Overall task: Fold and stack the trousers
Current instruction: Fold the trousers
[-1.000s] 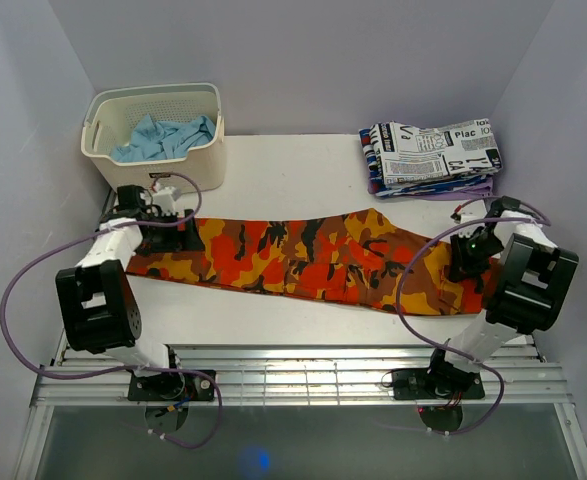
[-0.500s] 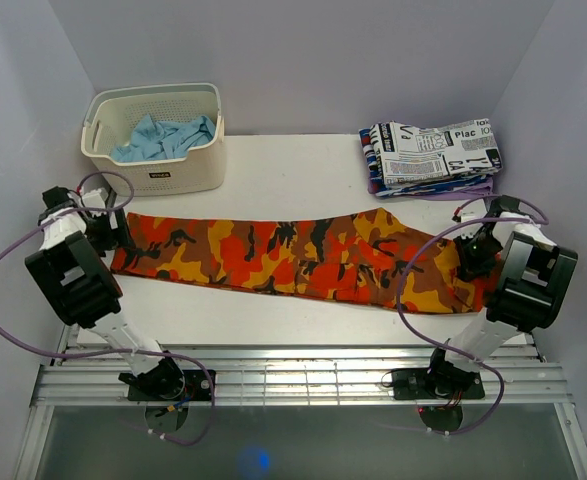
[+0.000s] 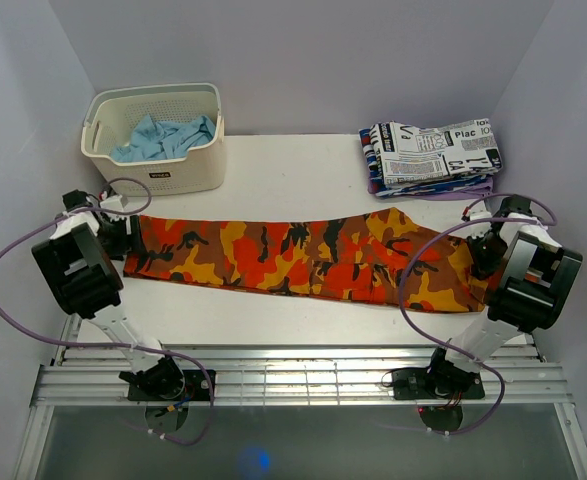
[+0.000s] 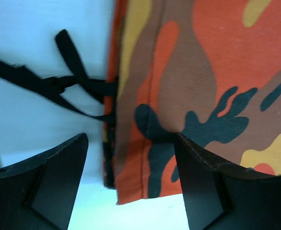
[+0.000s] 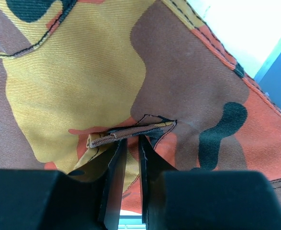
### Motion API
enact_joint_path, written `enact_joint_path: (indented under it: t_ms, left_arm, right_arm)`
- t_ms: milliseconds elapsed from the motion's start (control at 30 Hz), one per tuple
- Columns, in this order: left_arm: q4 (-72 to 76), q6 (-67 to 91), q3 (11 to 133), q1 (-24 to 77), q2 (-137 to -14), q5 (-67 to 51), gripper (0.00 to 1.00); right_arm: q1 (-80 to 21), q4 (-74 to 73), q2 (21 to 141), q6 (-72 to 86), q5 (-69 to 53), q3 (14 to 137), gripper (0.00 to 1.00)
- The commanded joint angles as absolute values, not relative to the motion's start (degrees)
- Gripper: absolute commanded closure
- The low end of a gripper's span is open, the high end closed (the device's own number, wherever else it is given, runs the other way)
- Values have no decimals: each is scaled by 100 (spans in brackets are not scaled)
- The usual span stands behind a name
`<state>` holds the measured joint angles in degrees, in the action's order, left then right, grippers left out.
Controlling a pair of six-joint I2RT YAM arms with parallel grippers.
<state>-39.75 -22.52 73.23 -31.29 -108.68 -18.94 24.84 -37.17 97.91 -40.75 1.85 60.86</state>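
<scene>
- Holding my right end effector (image 5: 129,146) almost closed, I pinch a small raised flap of the trousers (image 3: 303,255) at the right end of the garment. I judge this grip is there to anchor that end or to lift it.
- My left end effector (image 4: 130,143) stands wide open with nothing in it. Its jaws straddle the hem at the opposite end, beside a black tie cord (image 4: 59,86) that trails onto the desk (image 3: 293,170). It looks lined up to close on that edge.
- The trousers lie flat and full length across the desk between my two arms. They are not yet folded, so the first fold seems to be the step in hand.
- Further back on the left, a white basket (image 3: 213,112) holds light blue cloth (image 3: 163,138), apart from the trousers.
- Further back on the right, a folded stack of newspaper-print garments (image 3: 433,150) sits just beyond the trousers' right end. That is probably where the folded trousers will go.
</scene>
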Motion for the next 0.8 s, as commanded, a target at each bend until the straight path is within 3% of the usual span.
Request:
enact_joint_path:
  t_ms: [0, 133, 333, 367, 633, 767]
  left_arm:
    - [-3982, -2224, 6856, -2892, -10969, -2136, 18]
    - [-3876, -2031, 6566, -2699, -11013, -2241, 30]
    - [-3762, -1785, 6706, -2716, -10689, -2443, 80]
    - [-3823, -1732, 6854, -2725, -10635, -2409, 100]
    - [-4271, -1933, 7672, -3540, -10108, -2241, 100]
    - [-4736, -2328, 8322, -4016, -9993, -2390, 100]
  right_arm:
    - [2496, -3700, 9879, -4166, 273, 6302, 78]
    - [2444, -3718, 9853, -4140, 264, 6284, 78]
    - [2268, -3867, 9756, -4131, 150, 6284, 78]
    - [2224, -3885, 9730, -4113, 132, 6267, 78]
    - [1468, -4122, 9308, -3824, -289, 6091, 76]
    - [1196, -4534, 9202, -3621, -790, 6449, 63]
